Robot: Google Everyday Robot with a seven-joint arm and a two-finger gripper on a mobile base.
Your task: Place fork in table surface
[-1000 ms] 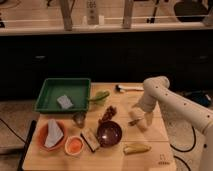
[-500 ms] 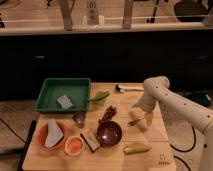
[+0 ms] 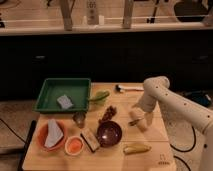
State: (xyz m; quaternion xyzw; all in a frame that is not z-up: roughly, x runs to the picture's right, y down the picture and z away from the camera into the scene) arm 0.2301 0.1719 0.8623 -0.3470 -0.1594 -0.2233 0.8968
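Note:
The pale wooden table surface [image 3: 155, 145] has a small dark mark near its front right corner. My white arm reaches in from the right and bends down to the gripper [image 3: 138, 119], which is low over the right part of the table, to the right of the dark bowl [image 3: 109, 133]. A small, slim dark fork [image 3: 132, 122] shows at the gripper's lower left side, close to the tabletop. I cannot tell whether it is held or lying on the table.
A green tray [image 3: 50, 102] holding a grey sponge stands back left. A white-handled utensil [image 3: 130, 89] lies at the back. A green item [image 3: 100, 96], a small cup [image 3: 79, 119], an orange plate [image 3: 50, 136], an orange bowl [image 3: 74, 145] and a banana [image 3: 136, 148] are also there.

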